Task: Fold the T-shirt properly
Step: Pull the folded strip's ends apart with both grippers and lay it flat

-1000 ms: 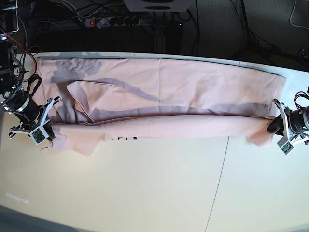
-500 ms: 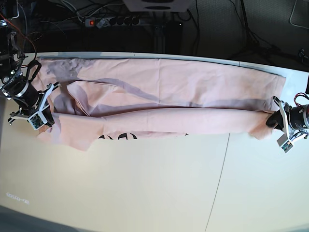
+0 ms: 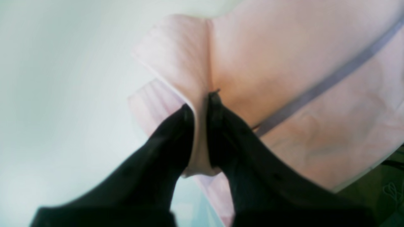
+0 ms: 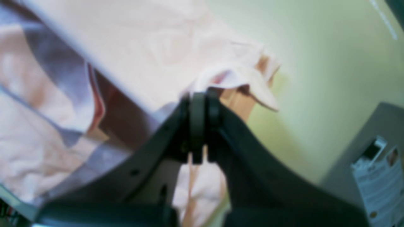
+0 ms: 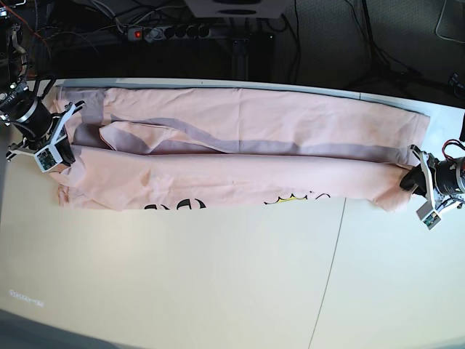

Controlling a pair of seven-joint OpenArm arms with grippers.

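T-shirt (image 5: 240,145) spans pale table (image 5: 218,276); cables (image 5: 109,22) behind.

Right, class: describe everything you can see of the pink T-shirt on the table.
The T-shirt is pale pink, soft cotton-looking fabric, stretched wide along the table's far side. Its near edge is lifted and folded over, showing black lettering and a black-yellow graphic along that edge. A crumpled part lies at the base view's left. The right pincer and the left pincer are each shut on one end of it.

T-shirt (image 5: 240,174) print mostly hidden, wrist views blurred
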